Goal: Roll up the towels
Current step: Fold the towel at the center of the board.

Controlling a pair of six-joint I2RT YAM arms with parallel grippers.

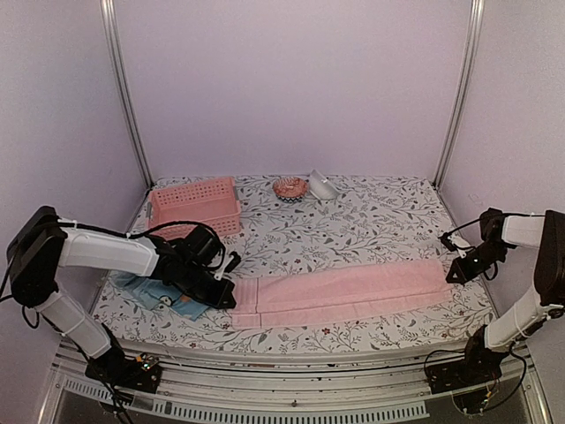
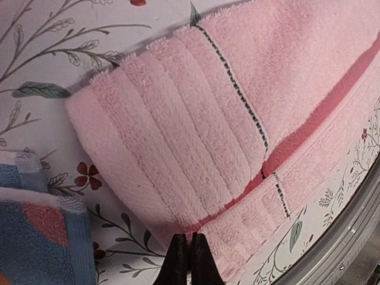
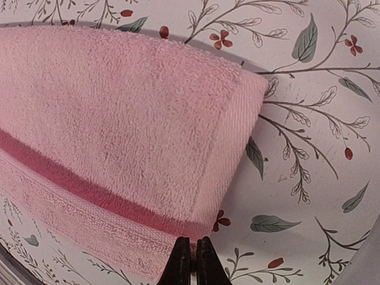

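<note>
The pink towel (image 1: 344, 296) lies folded lengthwise along the near table (image 1: 371, 221) edge (pink basket and two bowls beyond it), left gripper (image 1: 230, 300) and right gripper (image 1: 455, 274) both clenched at its ends, blue towel (image 1: 163, 296) just left.

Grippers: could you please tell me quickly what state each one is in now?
Left gripper: closed, at one end of the pink towel; grip cannot be told.
Right gripper: closed, at its other end; likewise.
</note>
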